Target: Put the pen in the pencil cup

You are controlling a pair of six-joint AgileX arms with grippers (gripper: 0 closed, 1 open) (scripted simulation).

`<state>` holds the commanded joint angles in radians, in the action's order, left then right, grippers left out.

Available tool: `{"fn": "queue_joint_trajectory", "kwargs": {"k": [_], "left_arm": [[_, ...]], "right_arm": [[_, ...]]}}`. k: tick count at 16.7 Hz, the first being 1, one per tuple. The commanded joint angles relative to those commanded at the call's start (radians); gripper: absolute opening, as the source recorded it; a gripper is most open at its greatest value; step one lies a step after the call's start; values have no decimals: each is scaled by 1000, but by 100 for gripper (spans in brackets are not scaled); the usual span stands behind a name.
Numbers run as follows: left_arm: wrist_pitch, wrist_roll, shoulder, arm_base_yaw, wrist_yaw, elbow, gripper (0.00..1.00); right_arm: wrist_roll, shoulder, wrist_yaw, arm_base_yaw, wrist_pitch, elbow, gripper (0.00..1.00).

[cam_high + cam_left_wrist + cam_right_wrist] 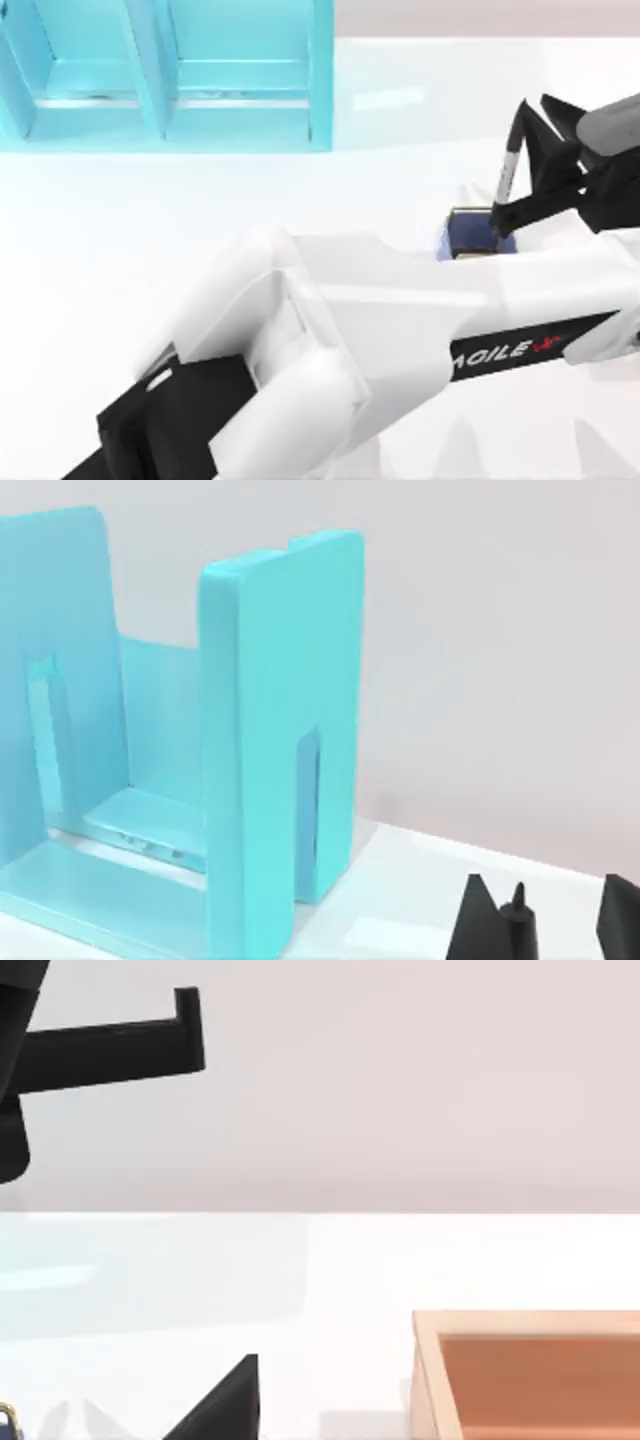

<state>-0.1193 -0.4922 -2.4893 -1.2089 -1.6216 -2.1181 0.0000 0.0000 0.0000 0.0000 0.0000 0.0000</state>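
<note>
Top view: your left gripper (505, 215) at 3 o'clock, jaws opening around pen (508, 170), slim silvery barrel, long axis near upright, lower tip just over pencil cup (468, 230), square, blue-purple, gold rim. Left gripper (545, 920) well right of glossy cyan shelf unit (270, 740); jaws released.

The shelf unit (165, 75) at eleven o'clock is plain cyan – no pattern. The table (120, 210) is white. Toward three o'clock, the pen (508, 165) shows a silvery-white barrel with a black end, and the pencil cup (470, 235) is blue-purple with a gold rim. The left gripper (525, 165) is black – its arm white. A tan, orange-lined box (530, 1375) appears in the right wrist view.
</note>
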Motion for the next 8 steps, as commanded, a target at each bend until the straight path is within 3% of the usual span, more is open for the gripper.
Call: {"fn": "queue_joint_trajectory", "kwargs": {"k": [7, 8], "left_arm": [[0, 0, 0, 0, 0, 0, 98], [0, 0, 0, 0, 0, 0, 100]], "right_arm": [[0, 0, 0, 0, 0, 0, 100], [0, 0, 0, 0, 0, 0, 100]]}}
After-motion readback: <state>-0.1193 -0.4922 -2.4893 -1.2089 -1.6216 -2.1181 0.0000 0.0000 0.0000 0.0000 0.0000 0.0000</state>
